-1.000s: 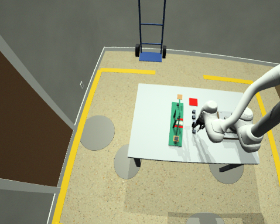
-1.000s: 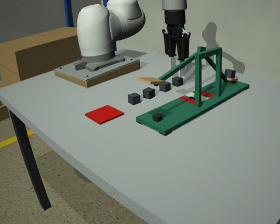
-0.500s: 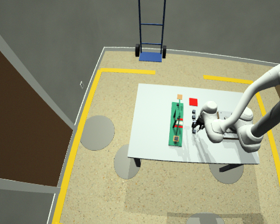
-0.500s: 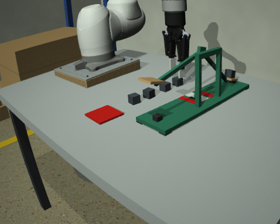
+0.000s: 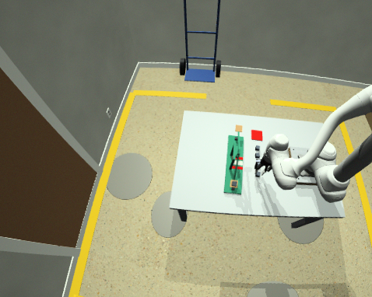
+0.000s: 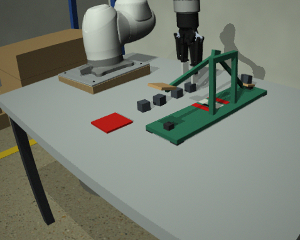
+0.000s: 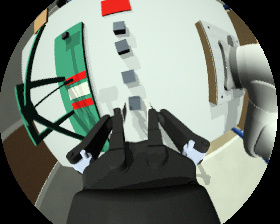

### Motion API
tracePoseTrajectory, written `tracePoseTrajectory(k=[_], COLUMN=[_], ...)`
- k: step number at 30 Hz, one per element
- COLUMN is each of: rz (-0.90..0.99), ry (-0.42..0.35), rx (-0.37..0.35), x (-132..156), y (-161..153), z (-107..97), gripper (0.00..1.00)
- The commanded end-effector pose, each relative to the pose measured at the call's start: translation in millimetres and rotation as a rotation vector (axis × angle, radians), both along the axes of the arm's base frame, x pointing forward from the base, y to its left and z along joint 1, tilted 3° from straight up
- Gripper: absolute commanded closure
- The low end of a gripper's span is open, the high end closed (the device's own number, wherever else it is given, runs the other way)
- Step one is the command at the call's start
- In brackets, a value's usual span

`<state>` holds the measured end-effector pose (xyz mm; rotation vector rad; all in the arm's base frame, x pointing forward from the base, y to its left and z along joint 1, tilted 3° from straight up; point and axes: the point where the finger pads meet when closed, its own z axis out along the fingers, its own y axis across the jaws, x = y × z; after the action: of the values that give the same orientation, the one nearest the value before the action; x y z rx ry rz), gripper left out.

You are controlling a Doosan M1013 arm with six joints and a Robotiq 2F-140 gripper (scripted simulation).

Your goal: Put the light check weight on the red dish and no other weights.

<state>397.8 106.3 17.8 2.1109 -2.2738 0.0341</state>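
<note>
The red dish [image 5: 257, 135] [image 6: 112, 122] [image 7: 116, 7] lies flat and bare on the table. Several dark cube weights stand in a row; the one nearest the dish is a weight [image 5: 257, 148] [image 6: 144, 105] [image 7: 119, 27]. My gripper [image 6: 190, 78] [image 7: 134, 105] is partly open and empty, pointing down just above the row's far-end weight [image 6: 190, 87] [image 7: 134, 103]. The green rocker balance [image 5: 227, 178] [image 6: 191, 128] [image 7: 65, 50] is tilted: one pan is low with a dark weight [image 5: 234, 183] [image 6: 246, 78] on it, and the empty pan [image 5: 239, 128] [image 6: 160, 86] [image 7: 41, 21] is high. The pointer's exact field is hard to tell.
The balance's upright frame [image 6: 212, 84] and raised beam stand close beside the row and my fingers. The arm's base plate [image 6: 122, 71] [image 7: 210, 65] is on the row's other side. Cardboard boxes [image 6: 49, 56] stand behind the table.
</note>
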Motion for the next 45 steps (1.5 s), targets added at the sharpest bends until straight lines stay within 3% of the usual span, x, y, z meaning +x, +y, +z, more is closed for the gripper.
tracePoseTrajectory(k=[1, 25, 45], rz=[0.0, 0.0, 0.0], ry=[0.0, 0.0, 0.0], rx=[0.0, 0.0, 0.0], x=[0.0, 0.0, -0.5], y=[0.0, 0.0, -1.3], z=[0.0, -1.3, -32.8], gripper=[0.65, 0.65, 0.65])
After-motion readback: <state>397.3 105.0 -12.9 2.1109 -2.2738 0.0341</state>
